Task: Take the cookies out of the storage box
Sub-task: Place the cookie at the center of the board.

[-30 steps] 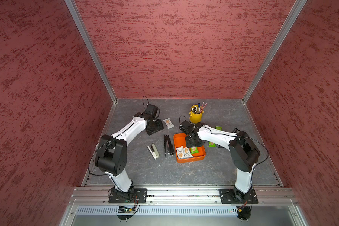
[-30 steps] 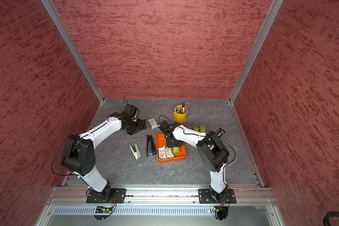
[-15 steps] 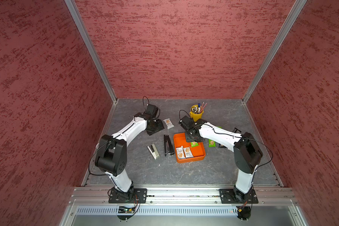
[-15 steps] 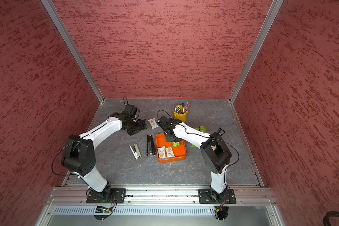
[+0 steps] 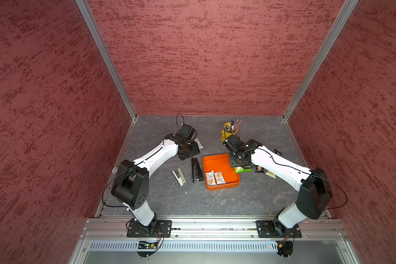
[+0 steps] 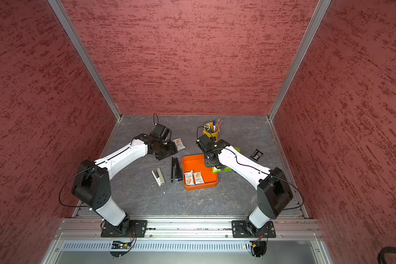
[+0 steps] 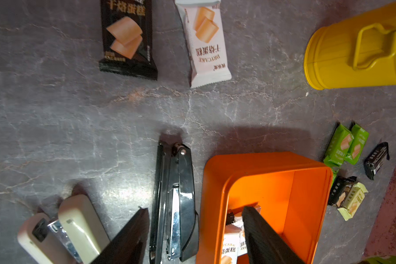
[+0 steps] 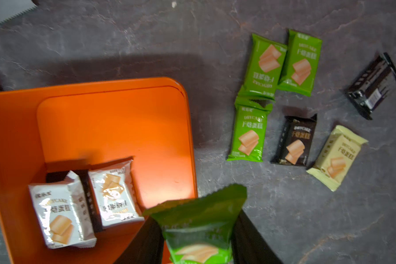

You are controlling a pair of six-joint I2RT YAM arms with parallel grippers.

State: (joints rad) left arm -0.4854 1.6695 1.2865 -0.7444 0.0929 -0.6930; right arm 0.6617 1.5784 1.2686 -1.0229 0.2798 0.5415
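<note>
Change over the last second: the right arm has swung right, carrying a green sealed snack packet with a tan biscuit print point(image 8: 199, 228) from the middle of the shallow bright-orange plastic storage box point(image 5: 222, 187) to its right wall. The left arm has moved slightly right.

Near centre: the storage box sits on the grey marbled bench point(image 5: 215, 201). Two white sealed biscuit packets point(image 5: 215, 177) lie side by side in its near-left corner. A black wrapper edge point(image 8: 90, 198) shows between and under them.

Left of the box: a black metal stapler point(image 5: 196, 169) lies just beside the left wall, lengthwise near-to-far. Further left lies a beige plastic stapler point(image 5: 179, 176), angled.

Box right wall: the right fingers point(image 8: 144, 242) pinch the green packet by its sides, over the rim.

Bench right of the box: three green packets point(image 8: 263, 68), two of them overlapping, one black biscuit packet point(image 8: 295, 141) and one pale-yellow packet point(image 8: 338, 157), all flat. A second black packet point(image 8: 375, 86) lies askew, further right.

Far left: the left fingers point(image 7: 128, 237) are spread and grip nothing, above the bench by the black stapler's far end. Just beyond lie a black-wrapped packet point(image 7: 128, 38) and, to its right, a white packet point(image 7: 204, 43).

Farthest: a yellow metal pen bucket point(image 5: 229, 133), upright with pens in it, beyond the box's far-right corner.
</note>
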